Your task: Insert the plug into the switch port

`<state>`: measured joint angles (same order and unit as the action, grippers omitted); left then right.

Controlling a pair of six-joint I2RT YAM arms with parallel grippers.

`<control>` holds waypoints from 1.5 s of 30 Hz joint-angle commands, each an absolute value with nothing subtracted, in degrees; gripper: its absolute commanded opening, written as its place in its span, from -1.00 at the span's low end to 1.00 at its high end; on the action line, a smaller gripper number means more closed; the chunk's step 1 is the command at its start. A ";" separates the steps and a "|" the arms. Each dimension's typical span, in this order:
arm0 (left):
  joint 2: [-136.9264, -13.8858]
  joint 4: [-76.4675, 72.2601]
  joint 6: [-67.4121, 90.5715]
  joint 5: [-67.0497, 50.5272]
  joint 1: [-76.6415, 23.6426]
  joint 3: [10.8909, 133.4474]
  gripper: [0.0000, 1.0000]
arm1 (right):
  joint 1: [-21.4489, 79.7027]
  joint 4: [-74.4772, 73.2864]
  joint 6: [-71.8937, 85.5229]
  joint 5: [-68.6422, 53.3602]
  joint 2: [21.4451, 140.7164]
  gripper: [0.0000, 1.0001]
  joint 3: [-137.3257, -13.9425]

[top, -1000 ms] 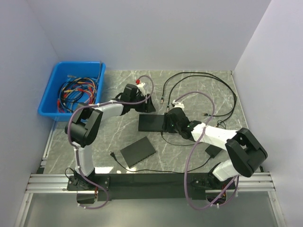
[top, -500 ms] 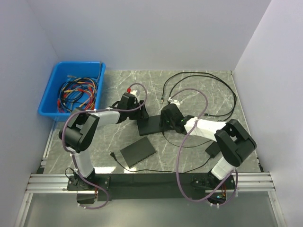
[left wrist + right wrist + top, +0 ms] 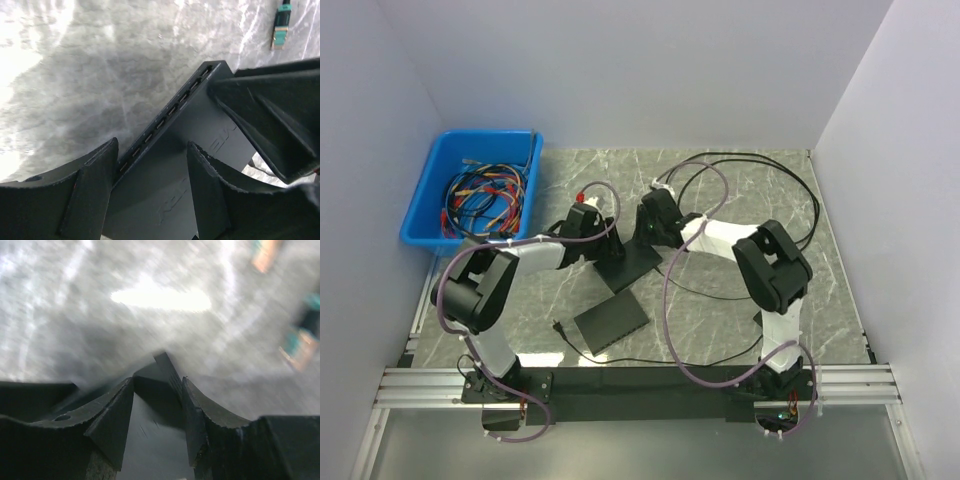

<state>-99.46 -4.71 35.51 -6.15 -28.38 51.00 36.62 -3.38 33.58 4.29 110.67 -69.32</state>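
The overhead view is bright, even and sharp, with only soft shadows on the grey marbled bench (image 3: 830, 300). In the left wrist view, white glare washes out the bench's upper left, and the near black fingers (image 3: 95, 190) look dark and soft. The right wrist view is heavily blurred throughout, with one bright glare patch.

Bare counter (image 3: 75, 75) ahead of my switch (image 3: 200, 145) port row; right jaws crowding its far corner, loose plug (image 3: 280, 31) beyond.
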 commanded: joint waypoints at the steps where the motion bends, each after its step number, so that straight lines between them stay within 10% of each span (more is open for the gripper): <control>1: -97.82 -2.99 36.38 -4.39 -26.29 49.66 0.27 | 36.83 -3.77 31.82 1.84 112.32 0.01 -75.57; 17: -93.69 -6.68 36.39 -5.98 -23.29 45.88 0.26 | 31.99 -11.16 35.94 1.68 92.29 0.04 -57.92; 45: -87.63 -8.52 36.91 -5.54 -19.78 41.57 0.24 | 34.19 -8.44 40.08 -6.76 112.40 0.06 -70.48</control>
